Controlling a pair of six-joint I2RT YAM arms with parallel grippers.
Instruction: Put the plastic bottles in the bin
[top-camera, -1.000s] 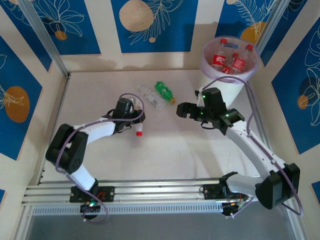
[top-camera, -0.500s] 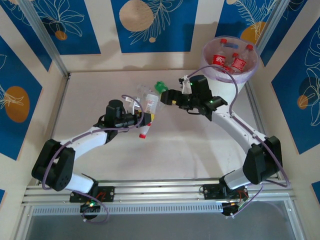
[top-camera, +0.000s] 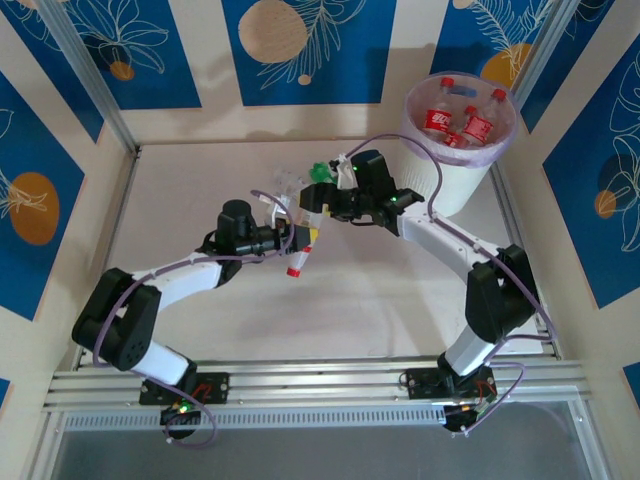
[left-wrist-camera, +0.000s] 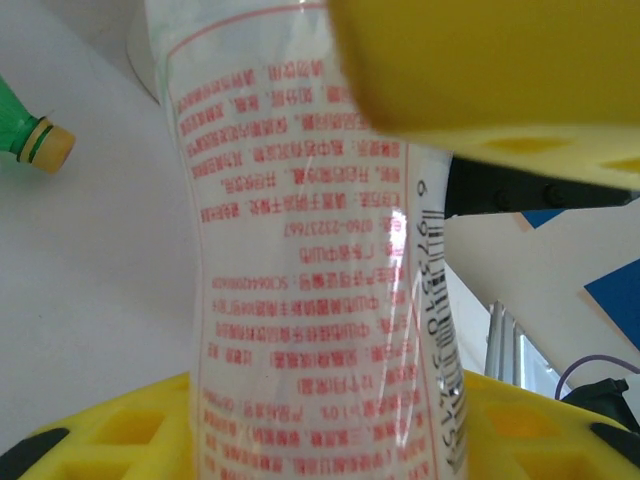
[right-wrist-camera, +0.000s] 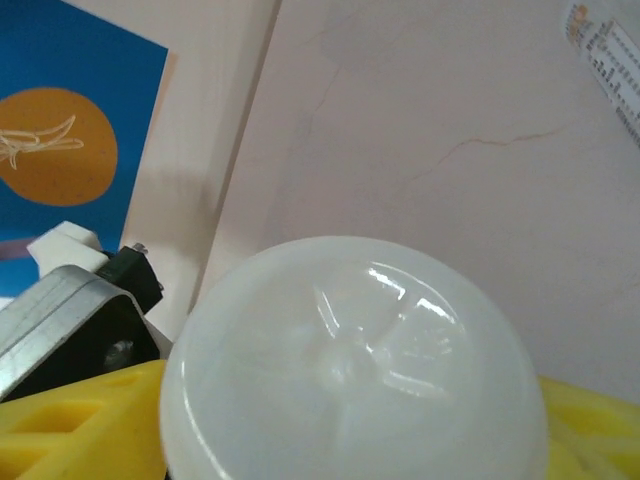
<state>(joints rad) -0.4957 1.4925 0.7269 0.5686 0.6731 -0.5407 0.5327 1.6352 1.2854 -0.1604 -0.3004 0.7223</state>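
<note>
While the bin (top-camera: 468, 182) holds three bottles (top-camera: 437, 120), left pincer (top-camera: 298, 238) clamps one bottle (left-wrist-camera: 300, 250); right pincer (top-camera: 322, 204) unclear.

The bottle (left-wrist-camera: 300, 250) is glossy clear plastic; the table (top-camera: 350, 290) smooth, matt.

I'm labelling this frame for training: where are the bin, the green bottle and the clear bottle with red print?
bin (top-camera: 465, 187): top external view, on its white side wall.
green bottle (top-camera: 319, 170): top external view, on its green body.
clear bottle with red print (left-wrist-camera: 300, 250): left wrist view, on its printed label.
</note>
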